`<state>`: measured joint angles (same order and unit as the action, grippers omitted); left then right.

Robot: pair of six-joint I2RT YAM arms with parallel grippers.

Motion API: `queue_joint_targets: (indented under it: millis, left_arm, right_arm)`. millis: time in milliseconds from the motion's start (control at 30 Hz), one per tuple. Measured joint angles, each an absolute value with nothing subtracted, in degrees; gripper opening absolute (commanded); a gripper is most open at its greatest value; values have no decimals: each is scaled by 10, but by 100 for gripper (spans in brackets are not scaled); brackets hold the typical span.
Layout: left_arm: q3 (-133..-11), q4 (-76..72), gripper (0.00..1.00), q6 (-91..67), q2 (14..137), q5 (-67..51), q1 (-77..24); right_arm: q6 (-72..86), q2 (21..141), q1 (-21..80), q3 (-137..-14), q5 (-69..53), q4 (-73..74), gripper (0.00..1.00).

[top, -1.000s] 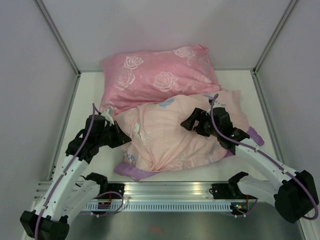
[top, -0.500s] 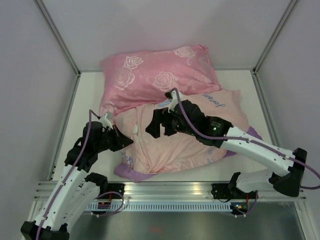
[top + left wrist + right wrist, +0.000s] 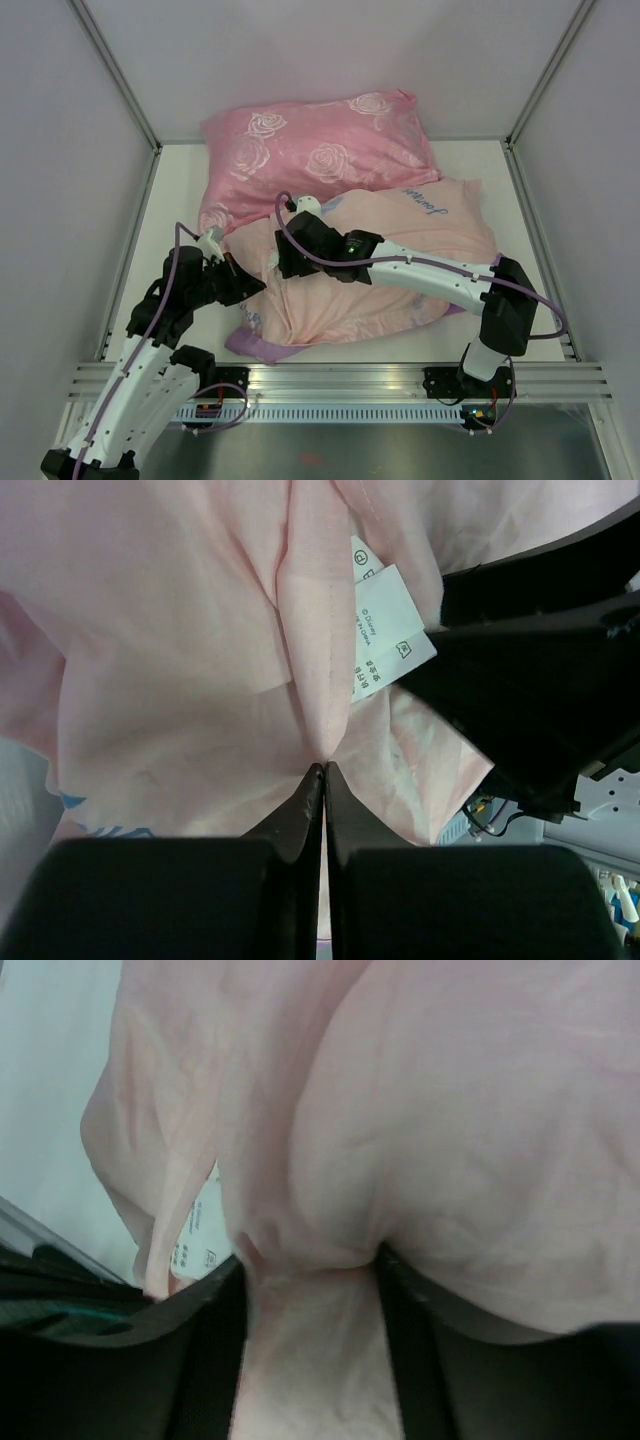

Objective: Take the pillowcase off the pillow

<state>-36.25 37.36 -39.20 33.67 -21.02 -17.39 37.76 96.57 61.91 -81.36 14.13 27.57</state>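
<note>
The pillowcase (image 3: 400, 275) lies inside out, pale pink with a purple edge, bulging over its filling. The white pillow is hidden inside it. My left gripper (image 3: 247, 286) is shut on a fold of the case at its left end; in the left wrist view (image 3: 323, 767) the jaws pinch the fold just below the white care label (image 3: 385, 630). My right gripper (image 3: 284, 262) reaches left across the case and is open, pressed into the fabric beside the left gripper. In the right wrist view (image 3: 310, 1285) pale pink fabric (image 3: 450, 1140) bunches between the spread fingers.
A pink rose-patterned pillow (image 3: 320, 150) lies behind the case, touching it. White walls close the left, right and back. A metal rail (image 3: 340, 380) runs along the near edge. The right arm's black body (image 3: 530, 710) shows close in the left wrist view.
My right arm has swung left across the pillowcase, from its right half to the left end next to the left gripper. The left gripper has stayed shut on the fold.
</note>
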Motion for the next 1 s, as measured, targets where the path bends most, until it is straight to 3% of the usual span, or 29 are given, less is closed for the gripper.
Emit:
queue_joint_targets:
  millis: [100, 267, 400, 767, 833, 933, 967, 1000]
  left_arm:
    - [-362, 376, 2, -394, 343, -204, -174]
    - [-362, 383, 2, -397, 350, -184, -174]
    - [-362, 393, 2, -399, 356, -172, -174]
    - [-376, 429, 2, -400, 352, -150, -174]
    - [-394, 449, 12, -400, 346, -145, -174]
    - [-435, 475, 49, -398, 325, -133, -174]
    - [-450, 478, 68, -398, 318, -128, -174]
    - [-464, 479, 72, -397, 309, -124, -174]
  right_arm:
    - [385, 972, 621, -823, 171, 286, 37]
    - [405, 942, 624, -783, 223, 287, 22]
    - [418, 884, 628, -731, 266, 297, 0]
    - [436, 785, 628, -608, 308, 270, 0]
    - [437, 780, 628, -596, 305, 256, 0]
    - [438, 769, 628, -582, 300, 240, 0]
    - [438, 765, 627, -576, 297, 235, 0]
    - [438, 762, 627, -573, 295, 232, 0]
